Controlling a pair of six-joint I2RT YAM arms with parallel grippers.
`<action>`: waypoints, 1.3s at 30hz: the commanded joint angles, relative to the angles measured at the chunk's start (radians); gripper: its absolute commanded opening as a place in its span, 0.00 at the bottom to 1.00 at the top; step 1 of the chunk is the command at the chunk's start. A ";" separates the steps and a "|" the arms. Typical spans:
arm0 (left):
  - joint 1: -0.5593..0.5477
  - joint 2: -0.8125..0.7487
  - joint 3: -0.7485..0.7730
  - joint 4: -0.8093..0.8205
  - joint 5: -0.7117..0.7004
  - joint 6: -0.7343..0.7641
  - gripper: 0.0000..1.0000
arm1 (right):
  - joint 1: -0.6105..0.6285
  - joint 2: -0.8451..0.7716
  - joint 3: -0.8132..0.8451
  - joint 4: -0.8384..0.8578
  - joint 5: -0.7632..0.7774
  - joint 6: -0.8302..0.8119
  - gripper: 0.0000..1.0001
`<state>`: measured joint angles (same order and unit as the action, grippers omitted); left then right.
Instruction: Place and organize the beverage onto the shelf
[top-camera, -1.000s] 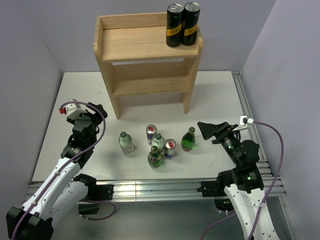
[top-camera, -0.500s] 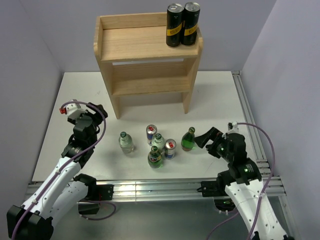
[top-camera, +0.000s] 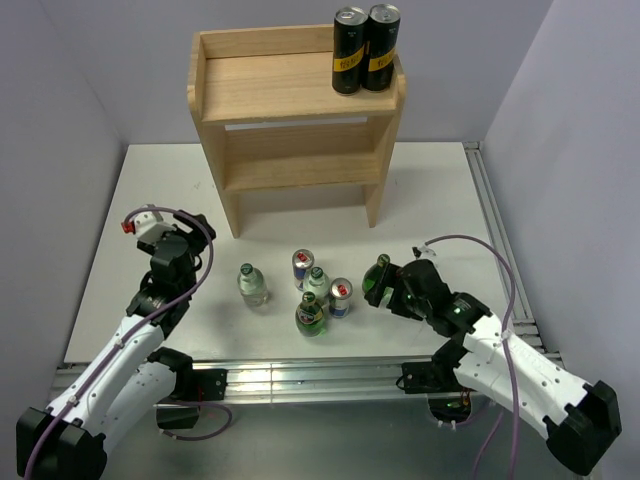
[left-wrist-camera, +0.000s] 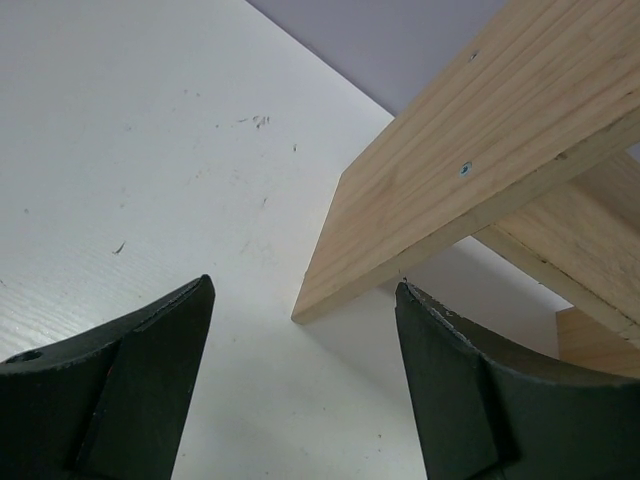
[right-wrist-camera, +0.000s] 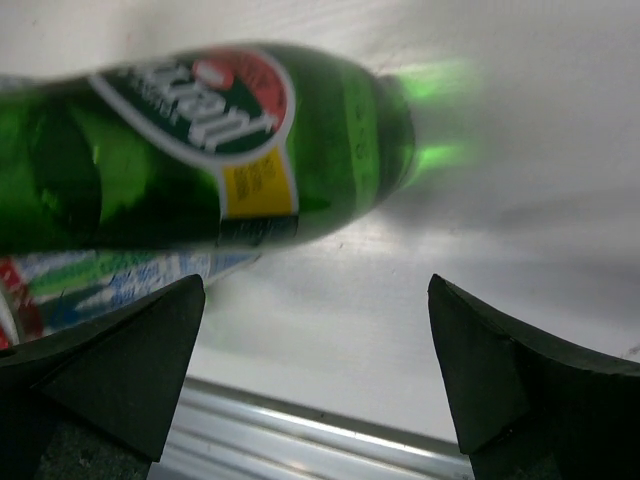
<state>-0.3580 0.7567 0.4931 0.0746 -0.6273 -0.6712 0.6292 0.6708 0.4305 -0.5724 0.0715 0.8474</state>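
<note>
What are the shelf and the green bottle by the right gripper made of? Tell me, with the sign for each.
The shelf looks like bare light wood, matte, with visible grain. The green bottle is likely glass, glossy and see-through: light passes through, throwing a green glow on the table, though plastic cannot be ruled out.

On the green glass bottle (right-wrist-camera: 350, 130), seen close from the right wrist: a dark oval label with slanted white lettering, too blurred to read, beside a yellow patch of fine print. On the two black cans (top-camera: 349, 50) atop the shelf (top-camera: 265, 88): yellow bands, print too small to make out.
</note>
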 joint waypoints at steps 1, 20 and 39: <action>-0.004 0.003 -0.016 0.060 -0.026 -0.024 0.80 | 0.006 0.090 -0.006 0.130 0.126 -0.014 1.00; -0.004 -0.007 -0.059 0.100 -0.054 -0.048 0.79 | 0.137 0.241 -0.024 0.523 0.277 -0.125 1.00; -0.004 0.010 -0.097 0.175 -0.026 -0.036 0.79 | 0.408 0.484 0.096 0.355 0.786 0.051 0.99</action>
<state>-0.3580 0.7586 0.3962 0.1974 -0.6670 -0.7185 1.0199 1.1412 0.4786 -0.1814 0.7368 0.8204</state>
